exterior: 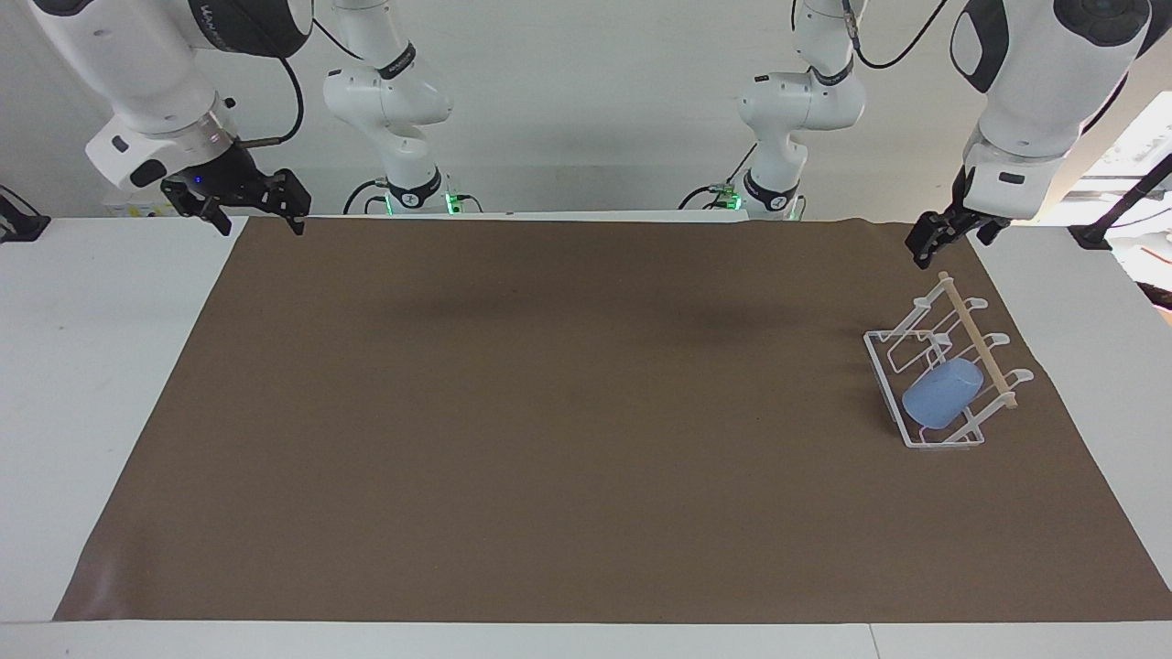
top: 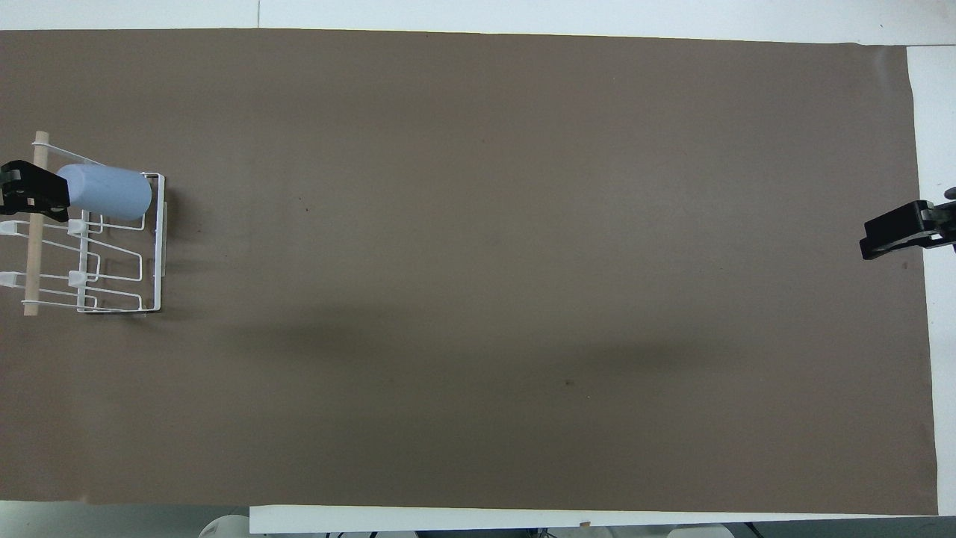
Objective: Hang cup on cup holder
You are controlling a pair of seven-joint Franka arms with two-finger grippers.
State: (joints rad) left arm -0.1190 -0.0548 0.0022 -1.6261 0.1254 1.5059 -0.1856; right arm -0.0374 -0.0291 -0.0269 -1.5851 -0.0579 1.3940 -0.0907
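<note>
One light-blue cup (exterior: 941, 393) (top: 104, 192) hangs on the white wire cup holder (exterior: 925, 437) (top: 153, 246), slipped over the prong that lies farthest from the robots. Its long axis is slanted along that prong: the closed base points up and toward the wooden dowel (exterior: 975, 340) (top: 33, 246) across the rack's top, while the wider rim end sits low, close to the rack's rectangular base wire and turned toward the middle of the bench. The other five prongs carry nothing. The cup holder stands on the brown mat (exterior: 549, 412) (top: 523, 261) at the left arm's end of the bench (exterior: 92, 366), with its dowel side toward the mat's edge.

The left end effector (exterior: 936, 240) (top: 30, 196) is up in the air, clear of the cup and touching nothing; in the facing view it hangs above the robot-side end of the cup holder, just past the dowel's tip. Its fingers look parted and hold nothing. The right end effector (exterior: 247, 203) (top: 892, 230) waits well apart from the cup holder, over the mat's edge at the right arm's end of the bench, its fingers spread and empty.
</note>
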